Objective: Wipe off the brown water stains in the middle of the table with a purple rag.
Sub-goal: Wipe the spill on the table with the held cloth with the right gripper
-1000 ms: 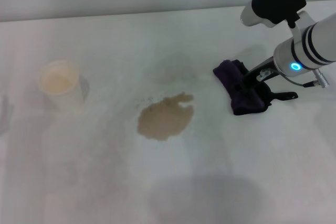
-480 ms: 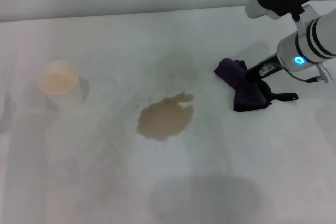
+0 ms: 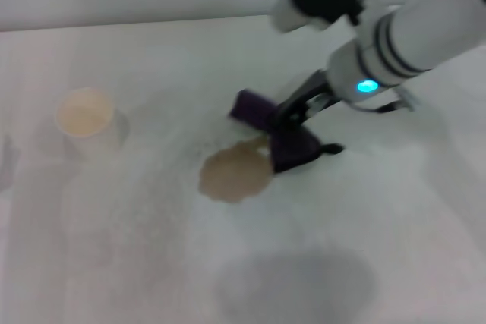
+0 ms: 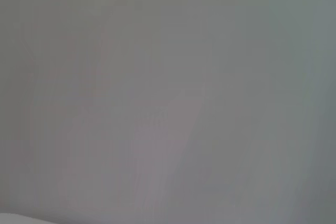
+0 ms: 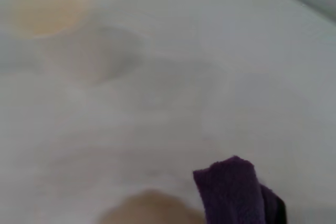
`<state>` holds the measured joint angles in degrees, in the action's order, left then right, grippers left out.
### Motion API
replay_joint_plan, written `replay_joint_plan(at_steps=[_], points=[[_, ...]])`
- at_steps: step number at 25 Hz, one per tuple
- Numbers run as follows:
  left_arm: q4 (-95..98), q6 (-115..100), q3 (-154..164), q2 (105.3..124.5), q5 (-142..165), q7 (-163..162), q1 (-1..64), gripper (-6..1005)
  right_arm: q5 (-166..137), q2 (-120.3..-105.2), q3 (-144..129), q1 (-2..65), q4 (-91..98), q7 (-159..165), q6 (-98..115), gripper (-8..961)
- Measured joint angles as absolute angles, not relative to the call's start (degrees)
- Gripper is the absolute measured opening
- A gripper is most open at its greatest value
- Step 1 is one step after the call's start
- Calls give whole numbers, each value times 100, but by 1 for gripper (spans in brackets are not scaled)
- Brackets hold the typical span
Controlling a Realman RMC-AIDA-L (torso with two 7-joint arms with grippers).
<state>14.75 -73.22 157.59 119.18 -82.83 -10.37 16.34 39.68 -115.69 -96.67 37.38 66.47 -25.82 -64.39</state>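
Far off to the left of the right gripper (image 3: 282, 123) stands a white paper cup (image 3: 85, 119) w/ pale liquid, well clear of the work. Closer, just left of and below the claw, the brown water stains (image 3: 234, 173) sit mid-table as one tan puddle; the table (image 3: 137, 263) around it looks dry. At the claw itself: fingers clenched on the purple rag (image 3: 285, 142), which hangs in a bundle w/ its lower edge touching or just over the puddle's right rim; can't tell which. Right wrist cam shows rag (image 5: 233, 192) right beside the stain (image 5: 152, 211).

Step in hand, by my read: bringing rag onto the stain, wiping not begun. Next move calls for pressing down and sweeping left across the puddle.

Left gripper: not in view.
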Motion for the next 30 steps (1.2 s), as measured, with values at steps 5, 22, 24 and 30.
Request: replay_joint_plan(at_steps=[5, 22, 24, 30], points=[[1475, -7323, 15759, 11924, -8274, -1037, 1701, 883, 4685, -11606, -10561, 4059, 6386, -2811, -6155, 107], [1521, -7310, 15802, 11936, -8236, -1037, 1740, 885, 6187, -11601, -11580, 4250, 4999, -3556, -4699, 105], [1521, -7310, 15803, 11936, -8235, -1037, 1739, 885, 6092, -11582, -11441, 4193, 4913, -3535, -4557, 105], [1496, -7305, 15803, 11935, -8235, -1037, 1734, 885, 5140, -11561, -10373, 3983, 4733, -3522, -4532, 103]])
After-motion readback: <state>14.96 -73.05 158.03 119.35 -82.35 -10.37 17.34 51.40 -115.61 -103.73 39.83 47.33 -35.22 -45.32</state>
